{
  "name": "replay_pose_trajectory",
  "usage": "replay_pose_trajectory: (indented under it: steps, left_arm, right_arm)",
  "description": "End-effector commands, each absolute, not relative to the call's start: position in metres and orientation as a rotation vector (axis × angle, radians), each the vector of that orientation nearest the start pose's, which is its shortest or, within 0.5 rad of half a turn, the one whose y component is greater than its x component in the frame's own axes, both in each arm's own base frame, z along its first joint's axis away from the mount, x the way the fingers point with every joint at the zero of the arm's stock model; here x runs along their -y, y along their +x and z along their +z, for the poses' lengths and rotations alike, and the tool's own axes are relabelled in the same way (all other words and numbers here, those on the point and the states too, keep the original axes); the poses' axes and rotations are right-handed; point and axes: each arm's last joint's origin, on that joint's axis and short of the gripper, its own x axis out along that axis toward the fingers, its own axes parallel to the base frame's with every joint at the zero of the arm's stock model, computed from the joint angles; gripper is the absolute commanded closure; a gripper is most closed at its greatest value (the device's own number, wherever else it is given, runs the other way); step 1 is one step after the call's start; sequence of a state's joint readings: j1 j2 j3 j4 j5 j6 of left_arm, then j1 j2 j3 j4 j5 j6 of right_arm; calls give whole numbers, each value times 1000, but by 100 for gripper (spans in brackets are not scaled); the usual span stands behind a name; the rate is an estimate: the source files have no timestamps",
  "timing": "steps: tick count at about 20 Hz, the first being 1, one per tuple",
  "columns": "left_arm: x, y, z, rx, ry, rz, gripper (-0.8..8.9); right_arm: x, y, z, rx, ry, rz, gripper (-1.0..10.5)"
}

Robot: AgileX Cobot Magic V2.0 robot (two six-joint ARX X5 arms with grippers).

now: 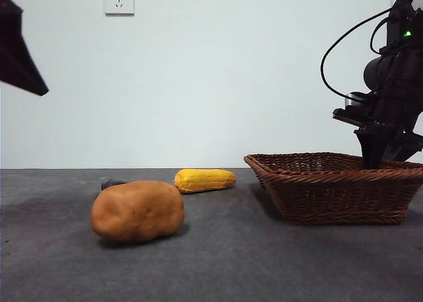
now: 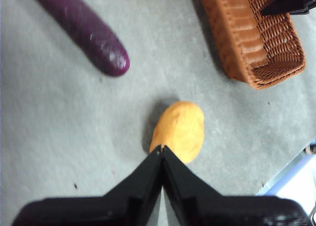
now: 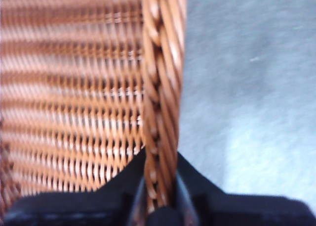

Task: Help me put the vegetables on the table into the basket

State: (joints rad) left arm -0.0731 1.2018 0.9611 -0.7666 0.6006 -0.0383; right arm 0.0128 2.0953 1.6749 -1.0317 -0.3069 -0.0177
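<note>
The right gripper (image 3: 160, 206) clamps the braided rim of the brown woven wicker basket (image 1: 330, 193); the left gripper (image 2: 162, 152) (jaws closed, holding nothing) hangs above the smooth orange-brown potato (image 2: 178, 129).

Right arm (image 1: 390, 84): matte black, boxy blocks stacked above the fingers, a small green light high up, black cables looping out above the wrist. Right gripper (image 3: 160, 206): two black tapered fingers. Left gripper (image 2: 162, 152): black wedge fingers on a broad black base.
</note>
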Motion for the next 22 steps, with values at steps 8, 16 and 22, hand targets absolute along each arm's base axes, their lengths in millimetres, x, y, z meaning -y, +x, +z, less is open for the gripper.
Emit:
replay_pose_trajectory:
  steps: [8, 16, 22]
  left_arm:
    - [68, 335, 302, -1044, -26, -613, 649]
    - [150, 415, 304, -1002, 229, -641, 284]
    - [190, 452, 253, -985, 399, -625, 269]
  right_arm:
    - [-13, 382, 249, -1405, 165, 284, 962]
    - [-8, 334, 311, -1347, 114, 330, 962]
    - [-2, 300, 350, -1248, 126, 324, 962]
